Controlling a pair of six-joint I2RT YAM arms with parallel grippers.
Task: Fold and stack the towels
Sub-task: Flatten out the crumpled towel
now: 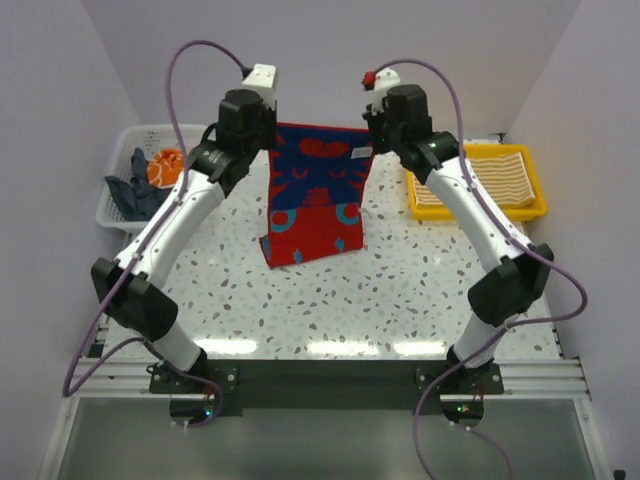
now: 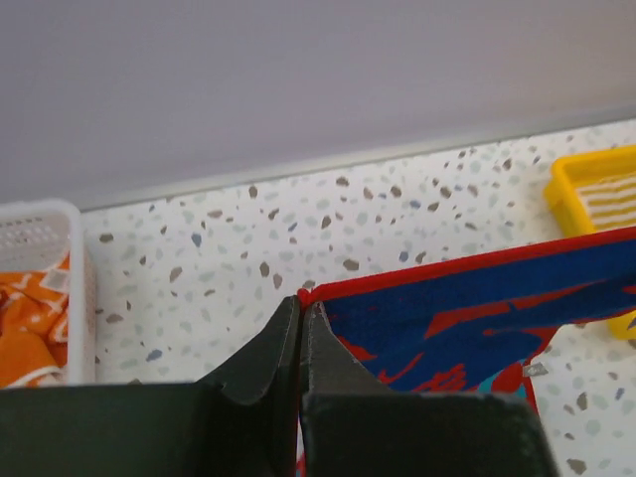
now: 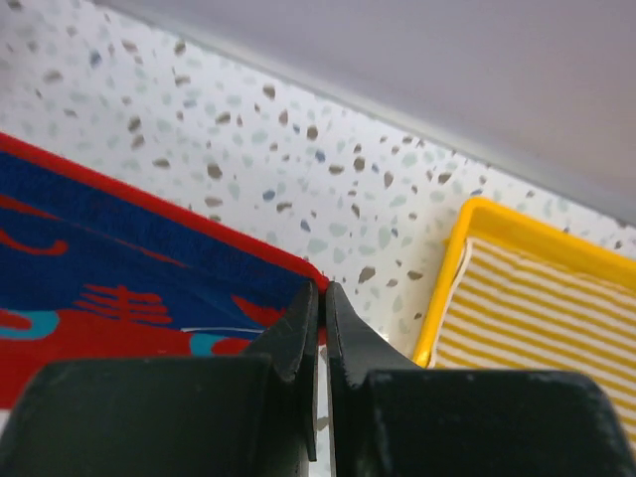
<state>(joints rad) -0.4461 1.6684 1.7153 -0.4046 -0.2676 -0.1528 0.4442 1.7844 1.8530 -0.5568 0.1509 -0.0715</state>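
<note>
A blue towel [image 1: 318, 175] with red marks and a red border hangs stretched between both arms above the table, its red lower end resting on the tabletop. My left gripper [image 2: 301, 305] is shut on its left top corner; the towel [image 2: 497, 308] runs off to the right. My right gripper [image 3: 320, 291] is shut on the right top corner, with the towel [image 3: 119, 268] to its left. A folded tan-and-white striped towel [image 1: 488, 180] lies in the yellow tray [image 1: 478, 212]. An orange towel [image 1: 165, 166] and a dark blue-grey towel [image 1: 133, 195] lie bunched in the white basket [image 1: 122, 155].
The white mesh basket [image 2: 75, 298] stands at the back left of the speckled table and the yellow tray [image 3: 452, 268] at the back right. Grey walls close in behind and on both sides.
</note>
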